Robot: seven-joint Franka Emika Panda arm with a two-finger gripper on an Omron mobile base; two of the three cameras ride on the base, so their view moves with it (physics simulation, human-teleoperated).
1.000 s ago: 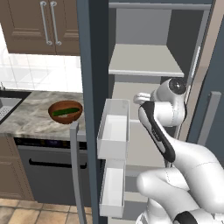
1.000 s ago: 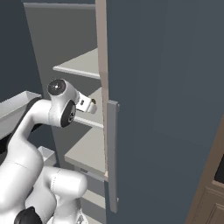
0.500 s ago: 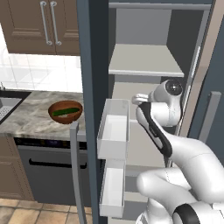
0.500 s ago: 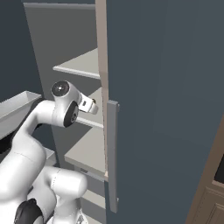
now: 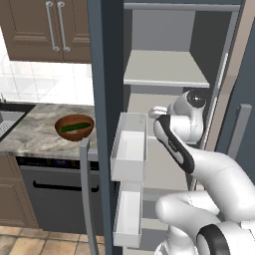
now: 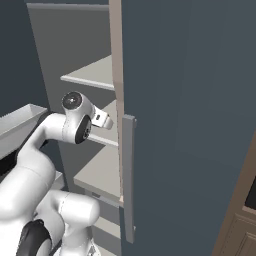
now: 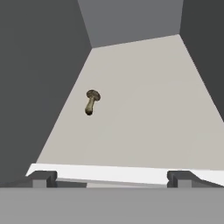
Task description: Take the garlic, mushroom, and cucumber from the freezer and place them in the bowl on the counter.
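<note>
The pincer (image 7: 109,177) is spread wide and empty at the near edge of a freezer (image 5: 107,74) shelf (image 7: 144,105). The mushroom (image 7: 91,102) lies partway in, left of centre. It is small and elongated, so off-centre closing jaws could turn it.

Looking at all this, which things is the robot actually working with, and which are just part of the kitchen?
Part of the job:
- mushroom on the freezer shelf
- cucumber, already in the bowl
- bowl on the counter
- open gripper

Just there:
- sink
- wooden cabinets
- white door bins
</note>
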